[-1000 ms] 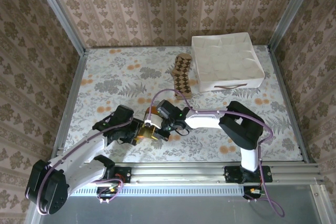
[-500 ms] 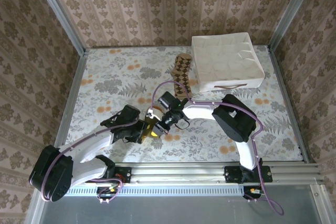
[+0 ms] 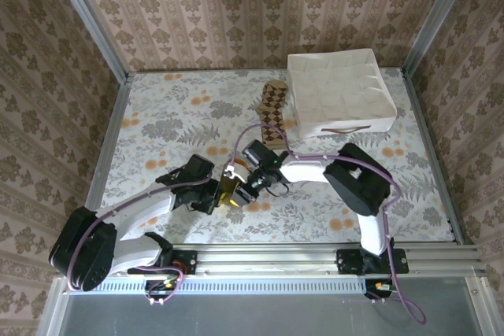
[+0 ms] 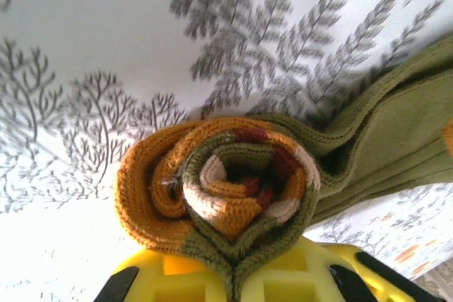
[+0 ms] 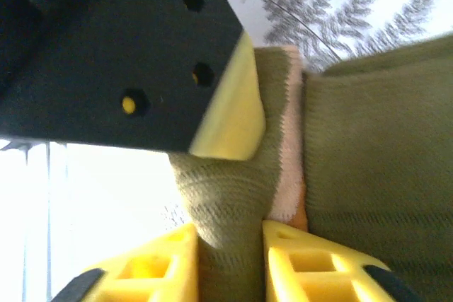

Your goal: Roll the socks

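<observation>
Down near the front middle of the floral table (image 3: 157, 123), the olive striped sock (image 4: 233, 196) was wound into a tight spiral showing orange, cream and red, its loose olive end trailing off to one side. The left gripper (image 4: 233, 281) had its yellow fingers pressed together on the edge of that roll. The right gripper (image 5: 230, 263) met it from the other side, jaws partly apart with olive fabric filling the gap; whether they squeezed it I cannot tell. The argyle sock (image 3: 273, 112) lay flat farther back, just beside the white divided box (image 3: 346, 126).
</observation>
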